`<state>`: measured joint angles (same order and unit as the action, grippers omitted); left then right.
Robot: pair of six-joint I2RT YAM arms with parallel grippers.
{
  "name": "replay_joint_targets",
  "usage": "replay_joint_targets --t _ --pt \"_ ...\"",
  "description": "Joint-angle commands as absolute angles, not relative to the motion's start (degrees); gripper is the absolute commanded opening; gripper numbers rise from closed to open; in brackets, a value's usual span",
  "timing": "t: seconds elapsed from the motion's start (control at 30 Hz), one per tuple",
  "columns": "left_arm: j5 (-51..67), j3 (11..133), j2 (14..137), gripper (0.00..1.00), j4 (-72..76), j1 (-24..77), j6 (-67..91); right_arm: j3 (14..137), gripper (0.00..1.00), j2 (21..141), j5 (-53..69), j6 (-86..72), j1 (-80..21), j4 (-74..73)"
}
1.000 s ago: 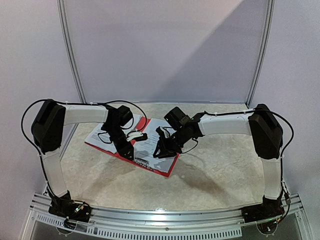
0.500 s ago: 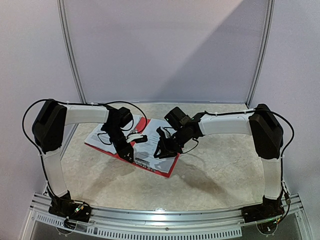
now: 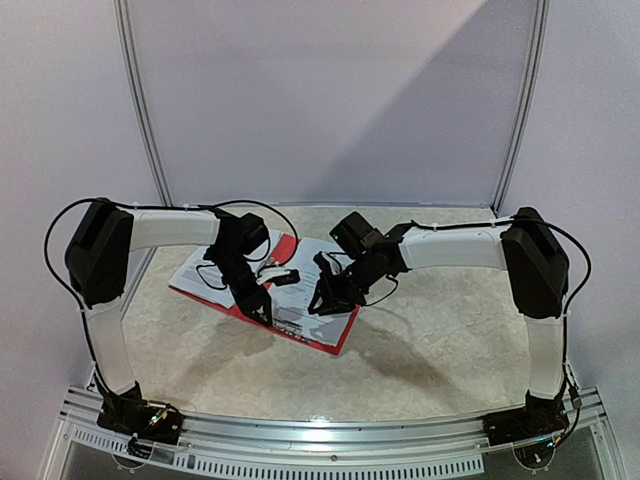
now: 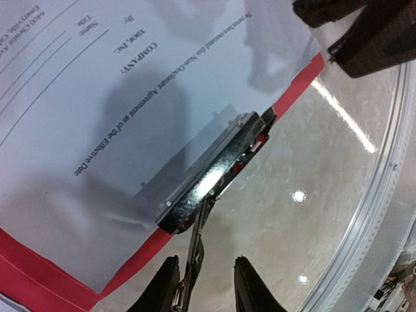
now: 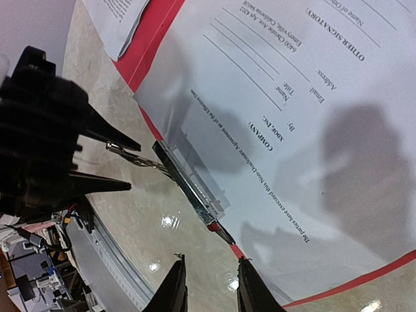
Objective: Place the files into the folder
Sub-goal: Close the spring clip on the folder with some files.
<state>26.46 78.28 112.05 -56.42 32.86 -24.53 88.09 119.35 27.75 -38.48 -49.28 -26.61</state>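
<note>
Top view: the left gripper has crept slightly toward the lower right and its fingers have drawn in a little, while the right gripper has stayed put. Both hang over the open folder at centre frame, with the papers lying on it.

Left wrist view: the fingers stand slightly apart on either side of the wire lever of the clip, not yet pinching it. Working the clip looks like the next step.

Right wrist view: the right fingers are parted and empty over the table, just beside the folder's edge.
</note>
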Motion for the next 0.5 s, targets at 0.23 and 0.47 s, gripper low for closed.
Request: replay_joint_targets --t 0.23,0.47 --pt "30.1 79.5 109.7 0.29 -58.3 37.9 -24.0 86.8 0.26 116.2 26.6 -37.7 -48.5 -27.7" --pt "31.1 81.0 111.0 0.29 -59.2 41.0 -24.5 85.9 0.26 115.2 25.9 -37.9 -48.2 -28.3"
